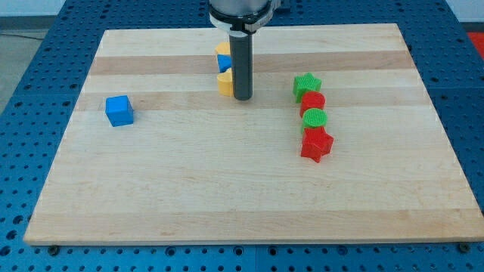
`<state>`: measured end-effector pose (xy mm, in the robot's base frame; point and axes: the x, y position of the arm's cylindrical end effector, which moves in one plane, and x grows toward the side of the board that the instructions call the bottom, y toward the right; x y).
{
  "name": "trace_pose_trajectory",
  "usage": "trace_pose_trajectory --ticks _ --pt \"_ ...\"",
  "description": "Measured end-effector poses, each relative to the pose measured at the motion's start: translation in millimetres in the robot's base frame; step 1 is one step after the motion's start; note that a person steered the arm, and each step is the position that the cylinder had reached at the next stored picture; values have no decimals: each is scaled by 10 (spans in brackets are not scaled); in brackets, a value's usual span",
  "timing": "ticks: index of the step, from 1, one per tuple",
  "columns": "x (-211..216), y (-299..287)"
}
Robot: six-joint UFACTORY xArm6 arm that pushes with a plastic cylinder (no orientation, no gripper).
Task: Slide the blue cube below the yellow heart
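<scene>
The blue cube (pixel 119 110) lies near the board's left edge, alone. The yellow heart (pixel 225 83) lies at the top centre, the lowest block of a short column, partly hidden by the rod. My tip (pixel 243 97) rests on the board just right of the yellow heart, close to or touching it. The blue cube is far to the left of my tip and slightly lower in the view.
Above the yellow heart sit a blue block (pixel 224 63) and a yellow block (pixel 222 49), both partly hidden by the rod. At the right stands a column: green star (pixel 307 83), red cylinder (pixel 312 102), green cylinder (pixel 314 119), red star (pixel 317 143). The wooden board (pixel 227 196) lies on a blue perforated table.
</scene>
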<state>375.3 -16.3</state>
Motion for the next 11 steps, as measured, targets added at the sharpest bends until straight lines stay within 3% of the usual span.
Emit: trace_pose_trajectory --ticks 3,4,5,7,8,9,11 --pt "78 0" --pt "499 -106" --pt "818 -912" --pt "929 -2557" --pt "528 -2585" --pt "340 -2256" --pt "425 -1781"
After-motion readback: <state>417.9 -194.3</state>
